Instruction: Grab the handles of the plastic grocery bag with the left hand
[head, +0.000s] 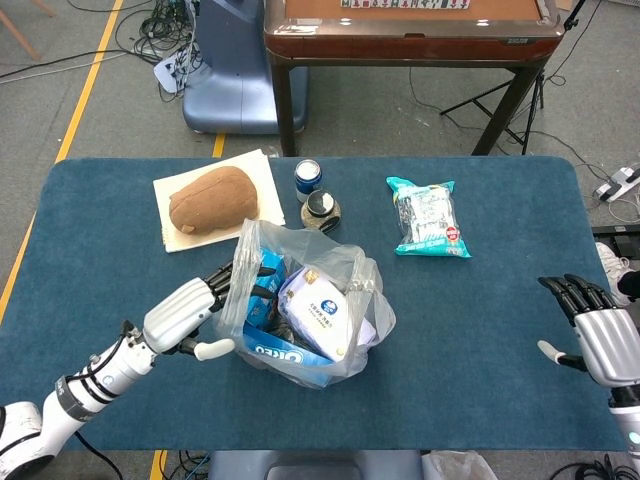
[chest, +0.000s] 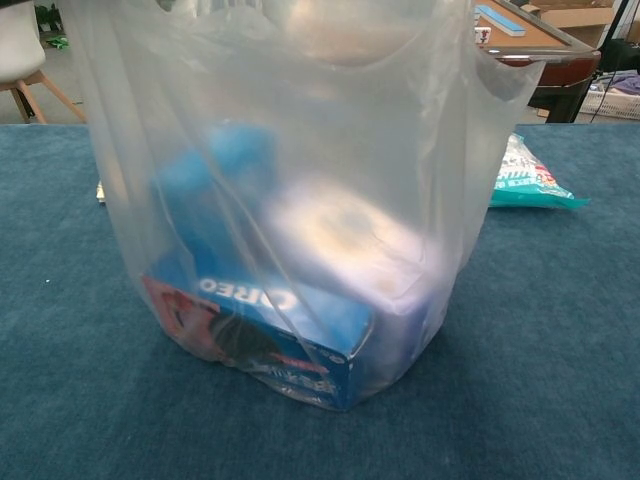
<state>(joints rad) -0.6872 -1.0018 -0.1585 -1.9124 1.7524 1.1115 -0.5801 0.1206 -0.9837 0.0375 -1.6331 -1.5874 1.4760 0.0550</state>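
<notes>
A clear plastic grocery bag (head: 310, 300) stands in the middle of the blue table, holding an Oreo box (head: 290, 357) and other packets. It fills the chest view as the bag (chest: 290, 200), with the Oreo box (chest: 270, 335) at its bottom. Its handles (head: 247, 238) rise at the bag's left rim. My left hand (head: 195, 310) is at the bag's left side, fingers spread and reaching against the plastic, holding nothing. My right hand (head: 600, 335) rests open at the table's right edge, far from the bag.
Behind the bag lie a brown loaf-shaped object (head: 212, 197) on white paper, a can (head: 307, 180), a small jar (head: 321, 210) and a teal snack packet (head: 428, 217). The same packet (chest: 530, 175) shows at right in the chest view. A wooden table (head: 410, 35) stands beyond.
</notes>
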